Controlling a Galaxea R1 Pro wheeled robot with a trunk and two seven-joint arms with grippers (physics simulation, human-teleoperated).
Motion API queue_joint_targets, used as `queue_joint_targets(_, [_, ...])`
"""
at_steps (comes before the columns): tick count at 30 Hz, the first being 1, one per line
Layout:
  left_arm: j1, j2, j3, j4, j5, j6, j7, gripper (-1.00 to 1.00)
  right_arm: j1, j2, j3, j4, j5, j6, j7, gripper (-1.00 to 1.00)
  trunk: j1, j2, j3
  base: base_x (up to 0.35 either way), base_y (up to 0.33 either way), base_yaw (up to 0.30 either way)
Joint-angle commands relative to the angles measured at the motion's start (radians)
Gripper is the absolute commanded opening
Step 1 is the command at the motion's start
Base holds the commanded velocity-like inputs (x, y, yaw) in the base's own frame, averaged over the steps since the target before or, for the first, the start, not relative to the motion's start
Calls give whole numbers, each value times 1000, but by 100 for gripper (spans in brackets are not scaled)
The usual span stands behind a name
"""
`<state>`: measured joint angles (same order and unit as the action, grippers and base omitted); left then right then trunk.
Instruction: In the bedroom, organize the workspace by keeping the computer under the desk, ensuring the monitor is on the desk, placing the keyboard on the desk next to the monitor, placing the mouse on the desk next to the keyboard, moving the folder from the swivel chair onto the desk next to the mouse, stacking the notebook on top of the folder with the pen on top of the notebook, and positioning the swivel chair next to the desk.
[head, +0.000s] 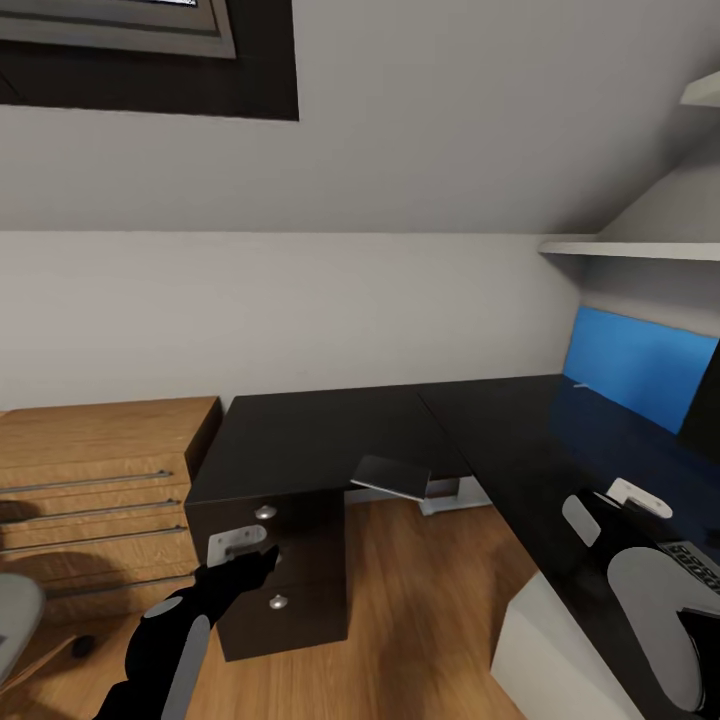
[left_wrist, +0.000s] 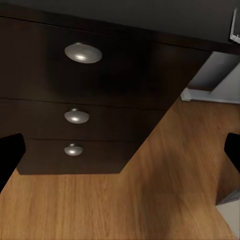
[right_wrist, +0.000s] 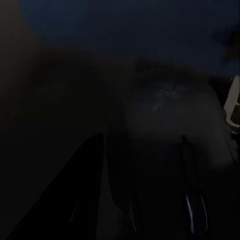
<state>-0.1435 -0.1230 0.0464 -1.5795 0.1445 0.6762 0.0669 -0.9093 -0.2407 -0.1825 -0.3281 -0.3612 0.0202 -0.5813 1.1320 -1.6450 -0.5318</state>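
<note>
The black desk (head: 520, 430) with its blue back panel (head: 640, 375) runs along the right. My right gripper (head: 636, 498) hovers low over it, beside a corner of the keyboard (head: 702, 566). Its wrist view is very dark and holds a dark mouse (right_wrist: 170, 150) with a scroll wheel, close up on the desktop. Whether the fingers touch the mouse is unclear. The dark slab at the right edge may be the monitor (head: 706, 400). My left gripper (head: 250, 565) (left_wrist: 120, 152) stands open in front of the drawer unit, fingertips (left_wrist: 10, 155) far apart.
A black drawer unit (head: 290, 520) with round silver knobs (left_wrist: 82, 52) stands left of the desk. A thin grey slab (head: 390, 478) juts out at its right corner. A low light-wood chest of drawers lies further left. Wood floor (head: 420, 620) opens between unit and desk. White shelves (head: 630, 248) hang above.
</note>
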Motion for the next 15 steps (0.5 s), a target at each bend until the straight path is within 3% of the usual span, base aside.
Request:
queue_joint_targets(1, [-1, 0, 1, -1, 11, 6, 7, 100, 0, 0, 1, -2, -7, 1, -3, -100, 0, -1, -1, 66, 0, 0])
queue_joint_targets(15, [-1, 0, 1, -1, 11, 7, 7, 100, 0, -2, 0, 1, -5, 2, -6, -100, 0, -1, -1, 63, 0, 0])
